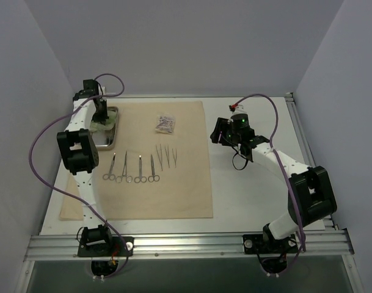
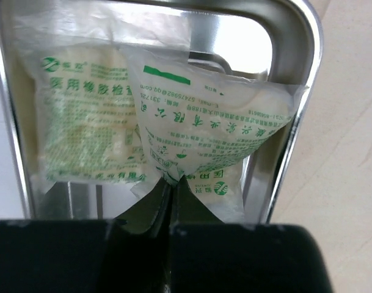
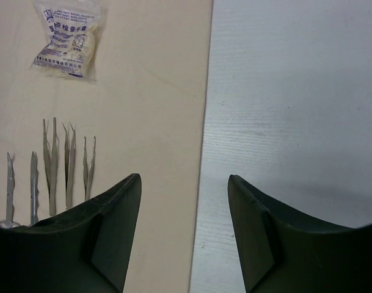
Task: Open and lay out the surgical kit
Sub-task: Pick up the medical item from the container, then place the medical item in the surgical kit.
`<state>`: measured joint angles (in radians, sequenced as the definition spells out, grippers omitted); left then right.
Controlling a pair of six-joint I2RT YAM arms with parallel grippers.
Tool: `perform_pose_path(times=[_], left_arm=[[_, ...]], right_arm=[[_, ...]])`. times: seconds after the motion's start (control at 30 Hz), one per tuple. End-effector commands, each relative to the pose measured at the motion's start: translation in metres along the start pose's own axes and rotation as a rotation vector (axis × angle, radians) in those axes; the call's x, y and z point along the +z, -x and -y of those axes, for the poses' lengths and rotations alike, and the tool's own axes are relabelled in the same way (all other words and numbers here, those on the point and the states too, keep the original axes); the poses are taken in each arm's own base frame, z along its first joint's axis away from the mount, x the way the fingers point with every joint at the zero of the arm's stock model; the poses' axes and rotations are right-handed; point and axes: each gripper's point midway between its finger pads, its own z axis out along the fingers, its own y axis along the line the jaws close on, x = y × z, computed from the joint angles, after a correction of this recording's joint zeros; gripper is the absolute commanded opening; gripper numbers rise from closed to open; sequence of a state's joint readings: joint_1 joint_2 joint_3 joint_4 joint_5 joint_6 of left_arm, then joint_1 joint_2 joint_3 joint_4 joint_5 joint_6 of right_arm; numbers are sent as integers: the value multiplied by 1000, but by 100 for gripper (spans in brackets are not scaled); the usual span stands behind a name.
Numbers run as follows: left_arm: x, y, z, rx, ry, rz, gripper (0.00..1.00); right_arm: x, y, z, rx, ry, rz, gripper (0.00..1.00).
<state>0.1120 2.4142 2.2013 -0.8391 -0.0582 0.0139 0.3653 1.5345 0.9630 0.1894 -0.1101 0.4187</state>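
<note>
The left gripper [image 2: 172,186] is down in the steel tray [image 1: 106,141] at the cloth's [image 1: 192,195] far-left corner, its fingers pinched on the edge of a green-printed packet [image 2: 204,131]; a second packet [image 2: 82,122] lies beside it. The right gripper [image 3: 184,201] hangs spread over the cloth's right edge. Another packet [image 1: 165,124] lies mid-cloth toward the far edge, scissor-like instruments [image 1: 132,169] and tweezers [image 1: 166,155] lined up nearer.

Tray [image 2: 295,91] glossy steel; packets [image 2: 204,122] crinkled clear plastic; wrap [image 1: 186,183] matt cloth.
</note>
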Motion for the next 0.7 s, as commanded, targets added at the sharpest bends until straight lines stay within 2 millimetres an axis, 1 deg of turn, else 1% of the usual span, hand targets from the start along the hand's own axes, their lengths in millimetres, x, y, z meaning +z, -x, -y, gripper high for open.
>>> perform_pose_path(times=[0.0, 0.03, 0.1, 0.13, 0.2, 0.23, 0.3, 0.33, 0.5, 0.53, 0.6, 0.63, 0.67], left_arm=[[-68, 50, -8, -5, -1, 182, 2], [-78, 53, -9, -3, 1, 198, 2], [-86, 54, -9, 2, 0, 206, 2], [-93, 54, -10, 4, 1, 214, 2], [-98, 53, -11, 7, 2, 215, 2], [-105, 55, -11, 6, 3, 227, 2], [-109, 53, -10, 10, -5, 231, 2], [-116, 55, -11, 10, -6, 241, 2], [-129, 54, -8, 2, -25, 256, 2], [-136, 55, -7, -1, -31, 268, 2], [-141, 55, -5, -6, -40, 276, 2], [-150, 57, -4, -9, -48, 293, 2], [-153, 57, -4, -15, -49, 296, 2]], right_arm=[[-14, 16, -2, 10, 0, 53, 54], [-15, 17, -3, 10, 5, 57, 54], [-17, 16, -2, 13, 3, 60, 54], [-18, 17, -2, 13, 2, 65, 54], [-19, 16, 0, 13, -5, 62, 54], [-19, 14, 0, 10, -7, 58, 54], [-19, 14, 1, 10, -11, 56, 54], [-19, 14, 1, 11, -10, 58, 54], [-19, 14, 1, 11, -9, 57, 54], [-19, 13, 1, 10, -7, 58, 54], [-19, 13, 2, 11, -12, 57, 54], [-19, 13, 1, 11, -10, 58, 54], [-19, 13, 2, 13, -11, 58, 54]])
